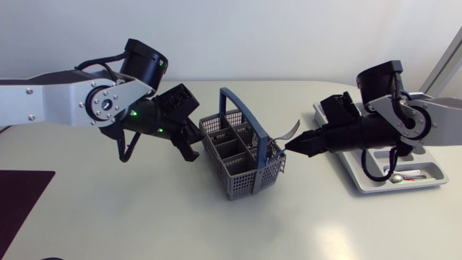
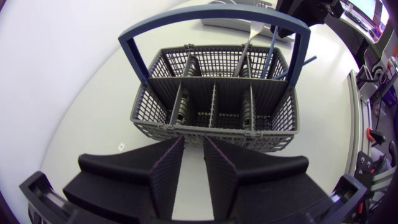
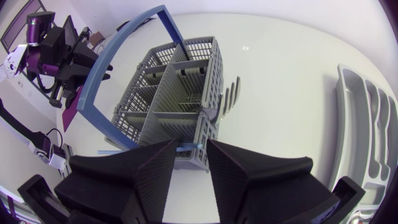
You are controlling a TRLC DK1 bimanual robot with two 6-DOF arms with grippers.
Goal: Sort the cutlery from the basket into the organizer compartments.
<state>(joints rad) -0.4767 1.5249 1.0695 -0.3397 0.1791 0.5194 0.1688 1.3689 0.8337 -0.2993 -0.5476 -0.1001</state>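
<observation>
Basket: the grey plastic cutlery basket with an arched blue handle stands on the white tabletop, between the two arms' fingers.
Cutlery in it: a silver metal fork leans out of the compartment nearest the right fingers, curving above them. A thin blue-handled piece lies across the basket's corner, its end in the gap at the right fingertips.
Right fingers: the matte black right fingers stand apart with a narrow gap, tips close to the basket's wall. Whether they touch the blue-handled piece I cannot tell.
Left fingers: the matte black left fingers are also apart by a narrow gap with nothing between them. They sit just short of the basket's opposite wall.
In the way: the blue handle arches over the compartments ahead of the left fingers. The basket's inner dividers cross between the left fingers and the cutlery.
Organizer: the light grey plastic organizer tray lies behind the right fingers, under that arm. A small silver spoon lies in one of its compartments.
Other things: a dark purple mat lies well behind the left fingers, at the tabletop's corner.
Hidden: the right arm covers much of the organizer tray. The lower ends of the cutlery are sunk in the basket and cannot be made out.
</observation>
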